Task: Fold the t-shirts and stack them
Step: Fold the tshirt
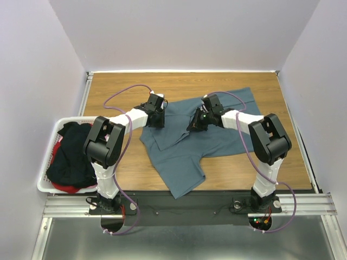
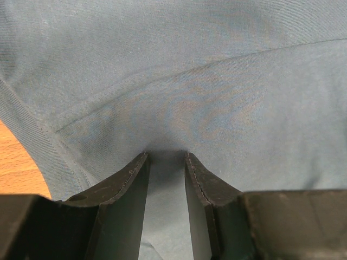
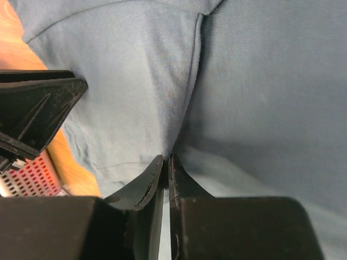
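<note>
Black right fingers (image 3: 142, 185): clenched almost together, with a pinch of the plain slate blue-grey cloth t-shirt (image 3: 260, 108) caught at the tips. Creases run into the pinch. Left fingers (image 2: 127, 181): standing apart, the same cloth filling the gap. Cannot tell whether they clamp it or only press down beside the ribbed collar band (image 2: 27, 130).

Shirt lies mid-way across the brown wooden surface (image 1: 233, 170), spread but rumpled, one part trailing toward the near edge. Both arms reach onto its left half, fingers near each other.

Step, as judged: the next fold of this shirt is being set up. A hold is taken on the right side; the far sleeve already lies folded over the body. The next move calls for both ends to lift together and carry the held cloth across the shirt's body, kept level so nothing twists. The left hold wants confirming first.

Around: white plastic lattice basket (image 1: 47, 157) at the left, beside the surface, holding a black t-shirt (image 1: 70, 157) heaped over a red-pink one (image 1: 68, 188), both unfolded. Purple cable (image 1: 135, 86) loops off the left arm.

In the way: the wrists sit close, so crossing paths risks a knock. Rumpled cloth under the right arm could drag.
</note>
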